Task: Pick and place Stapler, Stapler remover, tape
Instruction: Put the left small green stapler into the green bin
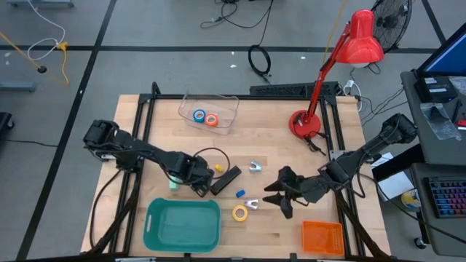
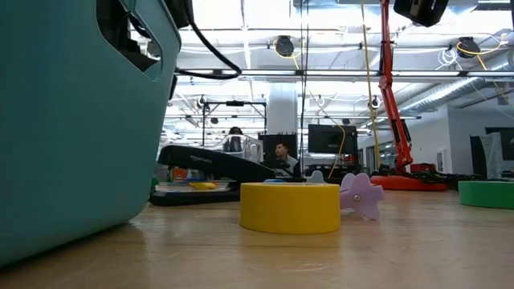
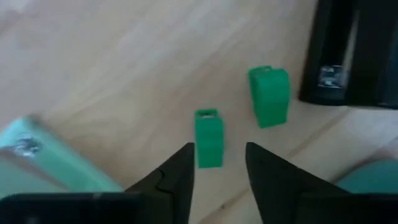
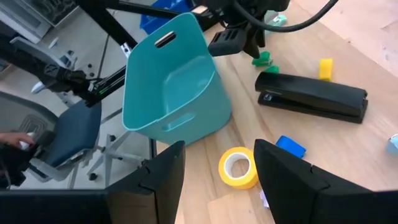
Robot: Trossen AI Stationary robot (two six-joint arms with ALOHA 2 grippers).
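The black stapler (image 1: 226,180) lies flat on the wooden table, right of my left gripper (image 1: 195,177). That gripper points down, open, just short of two small green bits (image 3: 209,137) and touching nothing. A yellow tape roll (image 1: 240,212) lies flat by the teal bin (image 1: 182,223). Blue and orange tape rolls (image 1: 205,117) sit in the clear bin (image 1: 209,113). A green tape roll (image 2: 486,193) shows in the low view. Two staple removers (image 1: 255,167) (image 1: 251,204) lie near the table's middle. My right gripper (image 1: 280,194) hovers open above the table, right of the yellow roll (image 4: 239,167).
An orange bin (image 1: 322,236) stands at the near right. A red desk lamp (image 1: 306,122) stands at the far right. Small yellow (image 1: 218,168) and blue (image 1: 239,193) bits lie beside the stapler. A black cable loops over the left arm.
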